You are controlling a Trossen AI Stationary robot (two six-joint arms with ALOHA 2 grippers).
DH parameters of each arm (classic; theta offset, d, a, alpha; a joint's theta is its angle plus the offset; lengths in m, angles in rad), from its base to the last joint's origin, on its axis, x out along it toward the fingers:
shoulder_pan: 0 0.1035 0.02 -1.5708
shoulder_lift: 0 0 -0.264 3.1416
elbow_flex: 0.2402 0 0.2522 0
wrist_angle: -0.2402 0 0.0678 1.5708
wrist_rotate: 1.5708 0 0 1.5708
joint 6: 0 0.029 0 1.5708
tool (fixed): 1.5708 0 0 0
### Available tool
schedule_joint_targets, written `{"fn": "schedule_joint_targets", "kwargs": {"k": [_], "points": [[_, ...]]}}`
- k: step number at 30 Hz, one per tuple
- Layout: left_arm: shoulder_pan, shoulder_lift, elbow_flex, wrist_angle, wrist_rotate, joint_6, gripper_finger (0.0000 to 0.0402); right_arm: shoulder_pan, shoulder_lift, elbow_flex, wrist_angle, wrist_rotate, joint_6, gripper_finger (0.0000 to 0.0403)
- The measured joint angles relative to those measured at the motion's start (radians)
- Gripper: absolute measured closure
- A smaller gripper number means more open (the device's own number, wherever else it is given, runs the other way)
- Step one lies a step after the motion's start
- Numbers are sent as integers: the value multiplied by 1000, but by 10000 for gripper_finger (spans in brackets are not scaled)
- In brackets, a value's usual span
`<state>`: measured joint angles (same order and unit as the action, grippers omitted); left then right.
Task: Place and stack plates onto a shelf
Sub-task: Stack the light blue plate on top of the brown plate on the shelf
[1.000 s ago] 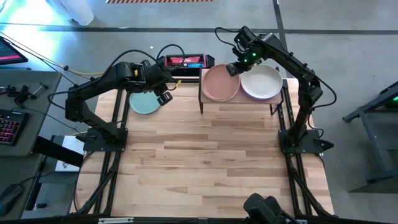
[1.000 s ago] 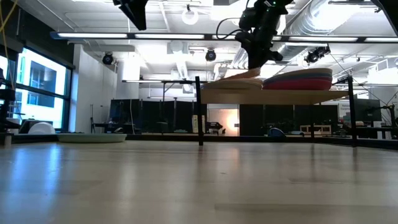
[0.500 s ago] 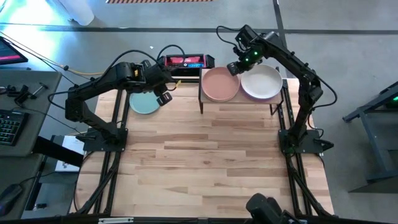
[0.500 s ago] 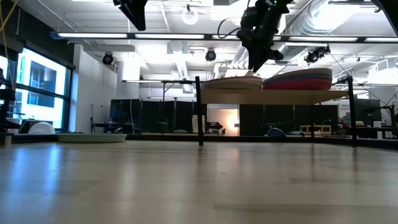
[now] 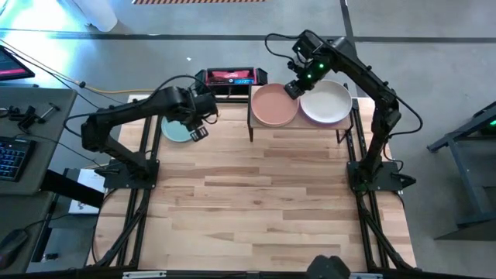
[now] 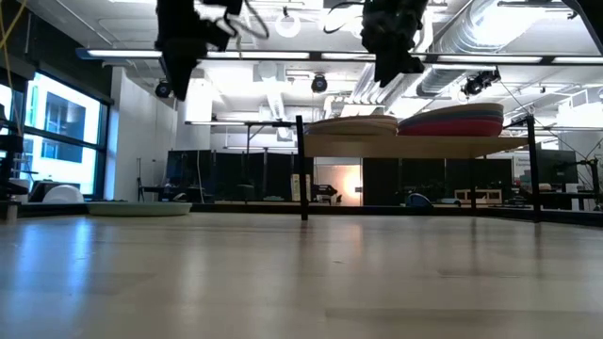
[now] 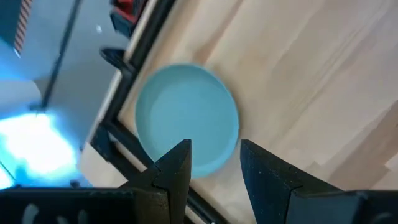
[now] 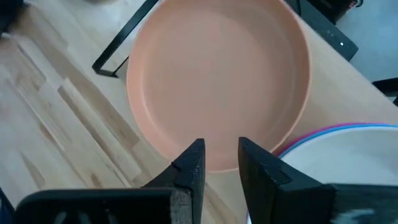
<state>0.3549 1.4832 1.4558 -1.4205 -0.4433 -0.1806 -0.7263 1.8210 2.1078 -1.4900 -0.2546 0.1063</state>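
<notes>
From the high view, you see the shelf [image 5: 301, 124] at the far side of the table [image 5: 256, 194], carrying two stacks side by side. The peach-pink plate [image 5: 274, 105] tops one stack, the cream-white plate [image 5: 326, 102] tops the other. Your right gripper [image 5: 293, 88] hangs above the far edge where these two plates meet, holding nothing. The teal plate [image 5: 175, 132] lies flat on the table, partly under your left gripper [image 5: 198, 128].

In the low view, the left gripper [image 6: 177, 83] hangs well above the teal plate [image 6: 139, 209]. The right gripper [image 6: 387, 68] hangs just above the peach-pink stack [image 6: 353, 124]. Beside that stack, the other stack [image 6: 452, 121] shows magenta and blue rims.

In the left wrist view, the left gripper [image 7: 215, 167] has its fingers spread and empty, with the teal plate [image 7: 185, 117] directly beyond the fingertips.

In the right wrist view, the right gripper [image 8: 220, 165] has its fingers slightly apart, pinching nothing. The peach-pink plate [image 8: 217, 74] lies beneath and ahead of them, the cream-white plate [image 8: 336, 168] just beside.
</notes>
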Motion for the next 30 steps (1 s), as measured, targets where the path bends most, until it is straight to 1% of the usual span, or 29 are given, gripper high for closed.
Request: {"fn": "schedule_joint_targets", "kwargs": {"k": [8,14,20,30], "points": [[64,0,-212,109,125,-47,273,23,0,-2,-12,2,-3,328],[98,0,-359,239,154,-82,273,27,0,-2,-12,23,0,328],[124,0,-464,360,230,-96,273,27,0,-2,-10,26,8,328],[136,0,-586,517,227,-98,273,27,0,-3,0,26,9,328]]}}
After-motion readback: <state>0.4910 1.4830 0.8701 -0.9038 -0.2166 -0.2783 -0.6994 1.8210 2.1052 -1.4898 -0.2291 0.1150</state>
